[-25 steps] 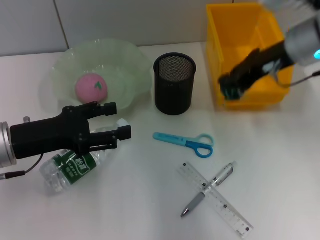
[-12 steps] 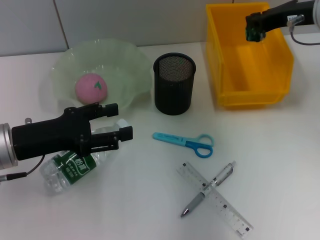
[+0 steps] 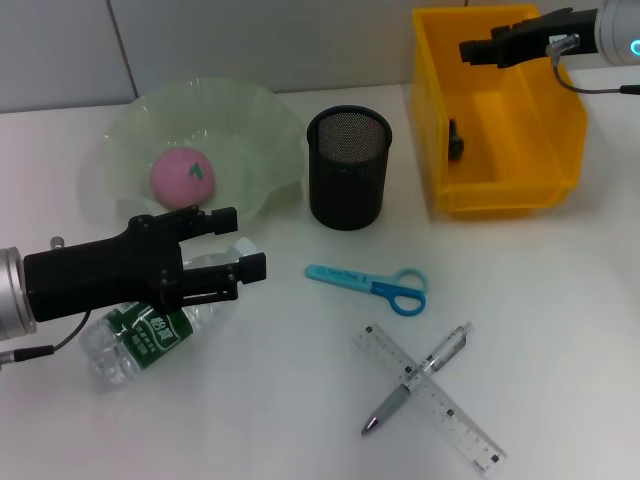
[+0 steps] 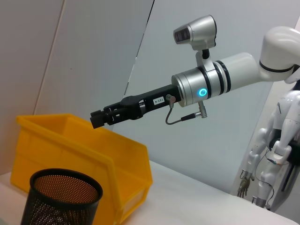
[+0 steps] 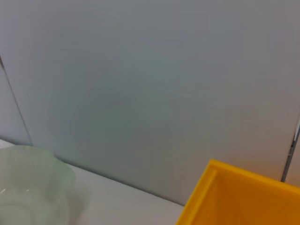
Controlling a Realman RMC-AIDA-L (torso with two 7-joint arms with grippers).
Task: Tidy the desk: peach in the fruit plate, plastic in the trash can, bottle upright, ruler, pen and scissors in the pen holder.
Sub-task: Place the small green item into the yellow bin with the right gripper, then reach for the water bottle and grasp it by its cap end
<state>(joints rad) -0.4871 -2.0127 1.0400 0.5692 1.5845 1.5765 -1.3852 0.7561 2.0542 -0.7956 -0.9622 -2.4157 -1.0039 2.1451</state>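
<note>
A white surface (image 3: 560, 330) fills the head view, plain and matte. Toward 12 o'clock it ends at a pale grey wall (image 3: 220, 40) made of flat panels. A thin dark seam (image 3: 122, 45) runs up the wall at about 11 o'clock. In the left wrist view the same grey panels stand behind the surface, and a white humanoid figure (image 4: 276, 154) stands by them at 3 o'clock, its arm hanging down. The right wrist view shows mostly wall, with a seam (image 5: 14, 103) at 9 o'clock and a metal strip (image 5: 291, 150) at 3 o'clock.
</note>
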